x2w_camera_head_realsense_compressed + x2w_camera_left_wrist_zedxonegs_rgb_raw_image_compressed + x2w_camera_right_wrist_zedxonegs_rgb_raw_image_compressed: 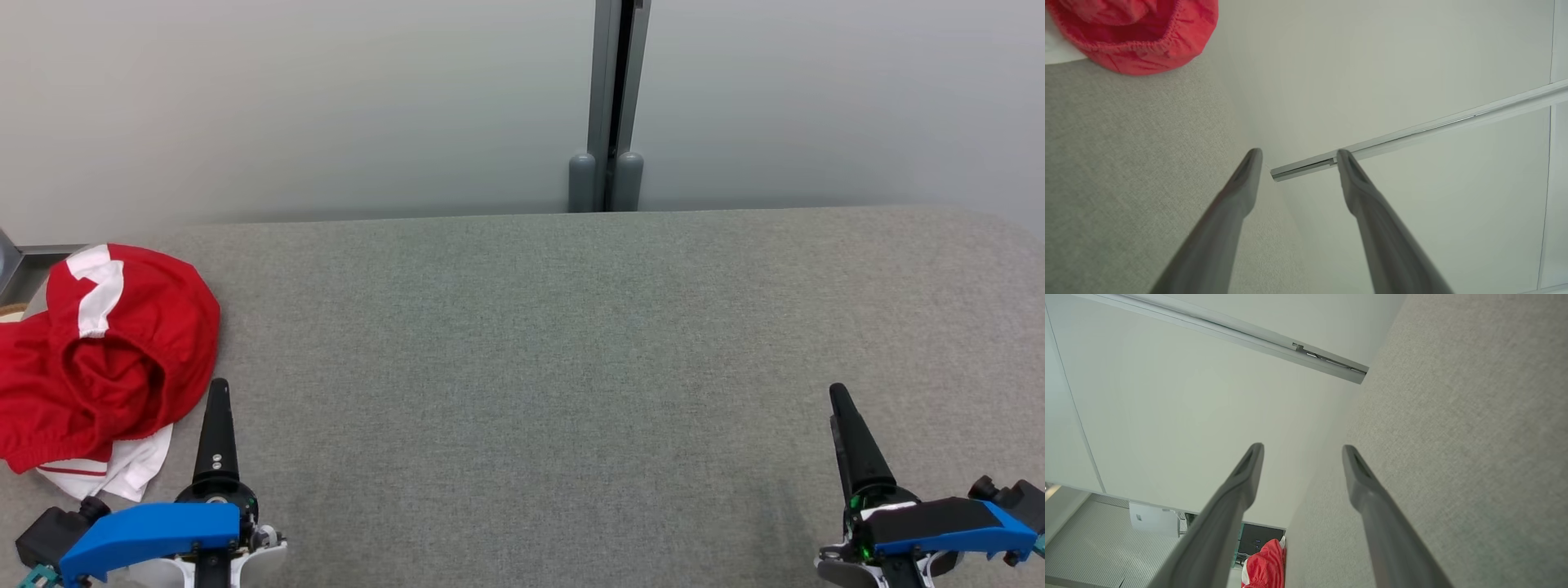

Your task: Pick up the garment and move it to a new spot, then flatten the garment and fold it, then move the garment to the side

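at the far left of the grey cloth-covered table [522,327] lies the garment [106,359], red with white stripes, bunched into a loose heap at the table's left edge; its left side runs out of the head view, so i cannot tell whether it overhangs; a white layer [122,478] shows under its near edge, and whether that is the same piece i cannot tell; just beside it, to its right, the left gripper [219,396] hovers with its two dark fingers spread apart and nothing between them, tips pointing away from the robot; the middle of the table is bare up to a grey post [608,106] against the pale wall; at the lower right the right gripper [841,400] also stands spread and empty, well apart from the garment.

what could go wrong, as i judge it: a pinch that takes only the top fold would drag the heap rather than lift it, and a nudge leftward could push it off the edge; a low approach could snag the table cover; with the right arm so far off, a one-handed lift would leave it bunched.

the heap's long axis runs roughly near to far along the table's left edge; the gathered elastic opening faces up and toward the robot, the broad white stripe at the far end.
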### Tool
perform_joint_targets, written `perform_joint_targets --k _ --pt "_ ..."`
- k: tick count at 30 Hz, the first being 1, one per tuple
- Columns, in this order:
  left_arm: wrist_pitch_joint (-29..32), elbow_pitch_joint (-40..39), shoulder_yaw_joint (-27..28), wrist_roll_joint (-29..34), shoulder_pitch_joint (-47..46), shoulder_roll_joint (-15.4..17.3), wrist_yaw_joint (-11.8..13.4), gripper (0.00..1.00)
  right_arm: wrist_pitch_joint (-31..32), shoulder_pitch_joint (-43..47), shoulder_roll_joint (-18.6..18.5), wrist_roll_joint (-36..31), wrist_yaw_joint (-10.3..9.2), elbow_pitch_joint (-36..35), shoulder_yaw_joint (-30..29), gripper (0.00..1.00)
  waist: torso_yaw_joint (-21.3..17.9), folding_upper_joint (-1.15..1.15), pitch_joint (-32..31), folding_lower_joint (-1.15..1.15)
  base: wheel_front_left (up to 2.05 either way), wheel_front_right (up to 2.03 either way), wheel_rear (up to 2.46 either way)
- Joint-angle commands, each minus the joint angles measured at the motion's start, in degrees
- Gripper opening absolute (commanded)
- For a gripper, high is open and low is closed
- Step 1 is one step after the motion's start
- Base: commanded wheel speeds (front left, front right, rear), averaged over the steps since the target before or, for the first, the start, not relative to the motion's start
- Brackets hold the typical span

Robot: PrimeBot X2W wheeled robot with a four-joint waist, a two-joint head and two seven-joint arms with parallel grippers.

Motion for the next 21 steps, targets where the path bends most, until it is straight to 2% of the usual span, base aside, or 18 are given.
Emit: perform_joint_targets --k 1,7,8,21 --pt "-0.7 -1.5 -0.3 2.7 -0.8 0.5 0.4 1.00 -0.7 -0.5 -0.3 -2.3 0.13 -1.2 0.3 1.00 0.0 0.00 0.0 -0.01 0.00 0.00 0.00" --pt "-1.8 -2.3 -1.2 8.8 -0.5 0.5 1.4 1.00 -1.8 -0.3 -0.3 -6.9 0.14 -1.4 0.6 1.00 0.1 0.00 0.0 -0.01 0.00 0.00 0.00" --pt "-2.4 -2.6 -1.8 12.5 -0.3 0.5 1.9 1.00 -2.4 -0.3 -0.4 -10.0 0.14 -1.4 0.9 1.00 0.2 0.00 -0.1 -0.01 0.00 0.00 0.00" --pt "-4.9 -2.6 -3.8 26.7 0.3 0.6 3.7 1.00 -4.9 0.1 -0.4 -21.3 0.17 -1.1 1.9 1.00 0.6 0.00 -0.2 -0.01 0.00 0.00 0.00"
